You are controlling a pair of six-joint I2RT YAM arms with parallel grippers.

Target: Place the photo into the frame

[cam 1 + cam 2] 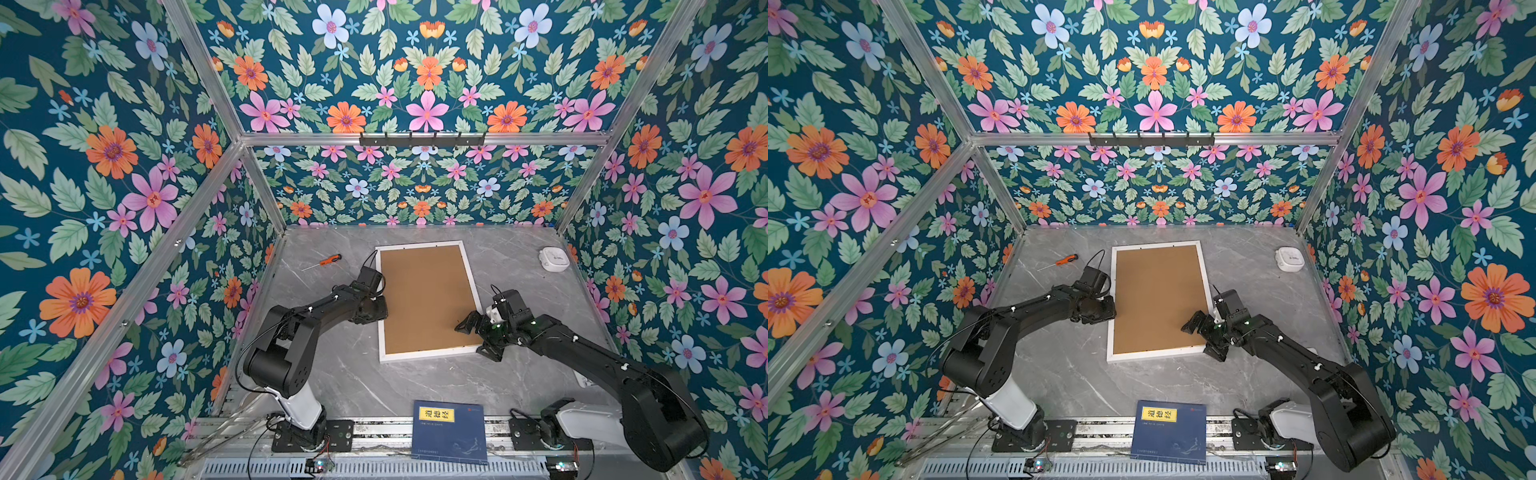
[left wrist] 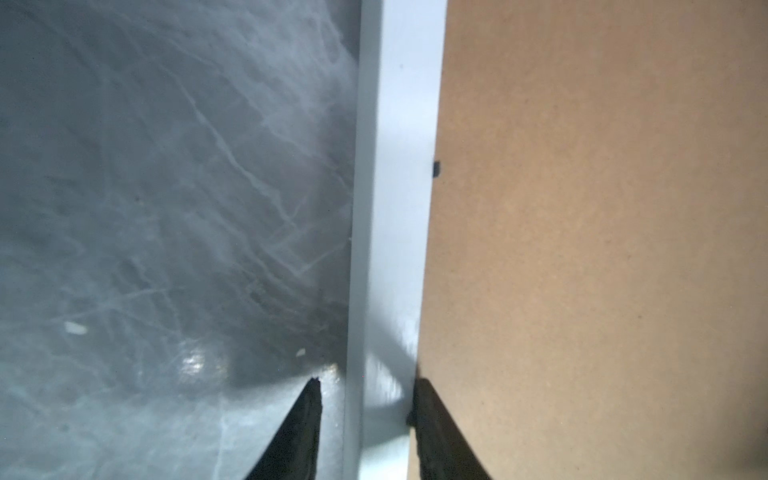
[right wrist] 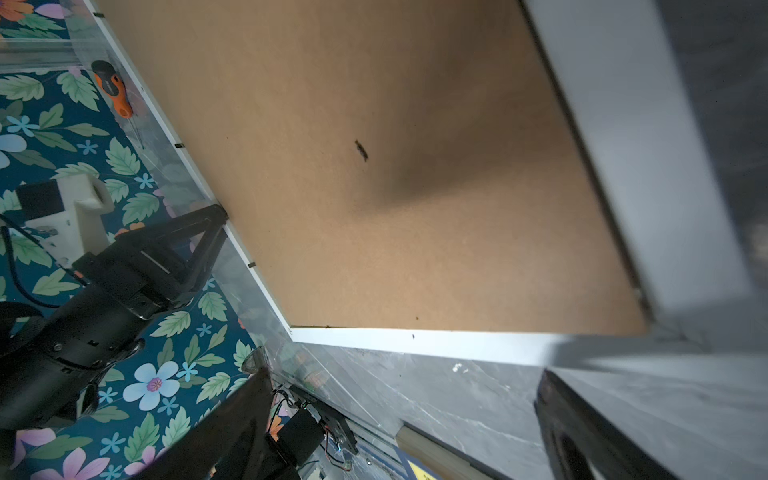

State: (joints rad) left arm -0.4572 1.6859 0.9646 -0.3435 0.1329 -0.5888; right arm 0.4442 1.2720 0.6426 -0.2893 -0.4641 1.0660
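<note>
The white frame [image 1: 415, 357] lies face down in the middle of the table, and a brown backing board [image 1: 424, 295] fills its opening. The photo is hidden. My left gripper [image 2: 368, 382] straddles the frame's left rail [image 2: 386, 249]. Its inner finger [image 2: 432, 415] rests against the rail's inner edge at the board. A sliver of table shows between the outer finger [image 2: 307, 424] and the rail. My right gripper [image 1: 478, 338] hangs wide open over the frame's near right corner with nothing between its fingers [image 3: 241, 415].
An orange screwdriver [image 1: 328, 261] lies left of the frame at the back. A white round device [image 1: 554, 258] sits at the back right. A dark blue book [image 1: 451, 432] lies at the front edge. Floral walls enclose the grey marble table [image 1: 353, 382].
</note>
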